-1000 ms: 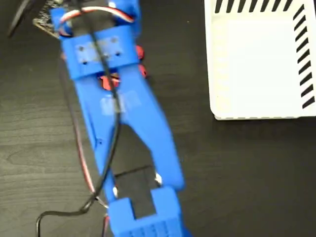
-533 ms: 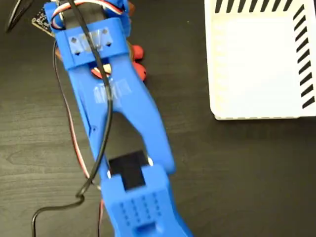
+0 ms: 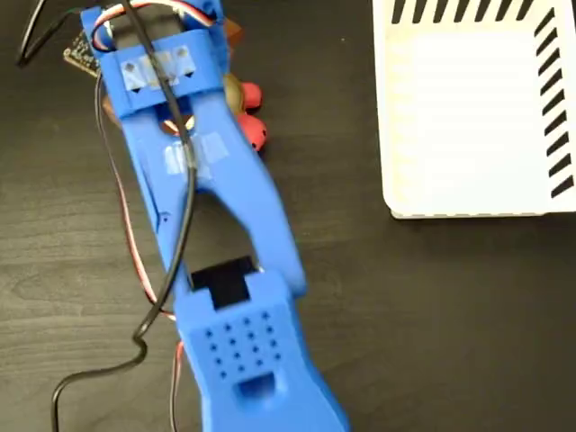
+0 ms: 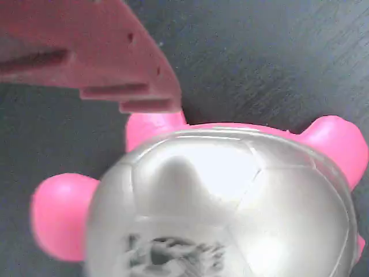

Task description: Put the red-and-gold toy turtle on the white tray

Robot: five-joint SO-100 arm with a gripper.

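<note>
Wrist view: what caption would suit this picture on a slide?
Close above the toy turtle: one claw finger beside its shiny domed shell, on a dark table.

turtle [image 4: 230, 202]: silvery shell, black print, pink legs | tray [image 3: 468, 180]: white, black stripes | arm [image 3: 216, 198]: blue

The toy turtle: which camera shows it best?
The wrist view: the toy turtle fills the picture, domed shell and legs close up, one end effector finger above it. The fixed view shows only its red parts beside the blue arm, which hides the rest.
</note>
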